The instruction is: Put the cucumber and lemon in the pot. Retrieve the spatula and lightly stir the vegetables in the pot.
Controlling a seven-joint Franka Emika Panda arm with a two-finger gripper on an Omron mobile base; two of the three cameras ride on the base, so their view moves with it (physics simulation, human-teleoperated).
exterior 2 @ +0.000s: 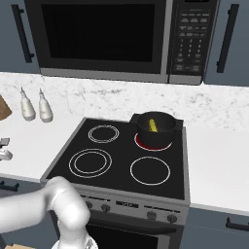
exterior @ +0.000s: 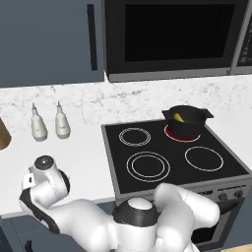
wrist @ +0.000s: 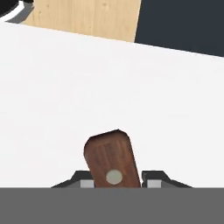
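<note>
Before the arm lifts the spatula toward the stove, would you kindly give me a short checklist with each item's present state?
1. End effector closed on the spatula handle: ok, the handle sits between both fingertips.
2. Spatula head free of the counter: cannot tell, the head is hidden.
3. Cucumber in the pot: not seen, a yellow piece lies inside.
4. Lemon in the pot: cannot tell.
5. Pot upright on the rear burner: ok.
6. Two white bottles standing apart from the stove: ok.

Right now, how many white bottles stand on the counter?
2: both white bottles stand side by side left of the stove, by the backsplash, one left of the other. More may be hidden.
</note>
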